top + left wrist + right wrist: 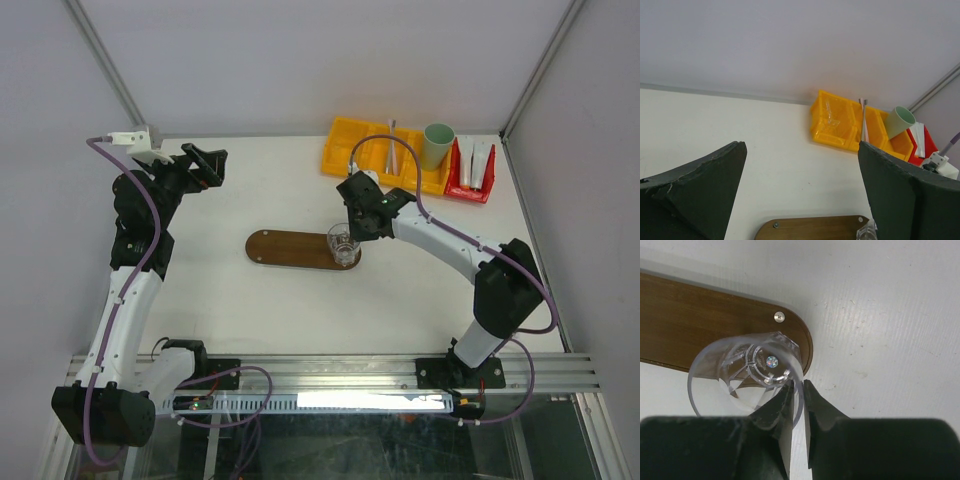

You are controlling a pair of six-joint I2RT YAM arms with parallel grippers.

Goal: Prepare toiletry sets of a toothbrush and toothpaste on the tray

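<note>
The dark-brown oval tray (290, 247) (690, 325) lies mid-table. A clear glass (343, 243) (745, 375) stands on its right end. My right gripper (352, 225) (801, 385) is above it, one finger inside and one outside the rim, closed on the thin glass wall with barely a sliver of gap. Toothbrushes (392, 150) (863, 120) lie in the yellow bin (350, 148). White toothpaste tubes (475, 160) (917, 140) sit in the red bin (470, 185). My left gripper (205, 160) (802, 145) hangs wide open and empty at the back left.
A mint-green cup (437, 145) (899, 120) stands at the right end of the yellow bin. Both bins line the table's back right edge. White enclosure walls close in the back and sides.
</note>
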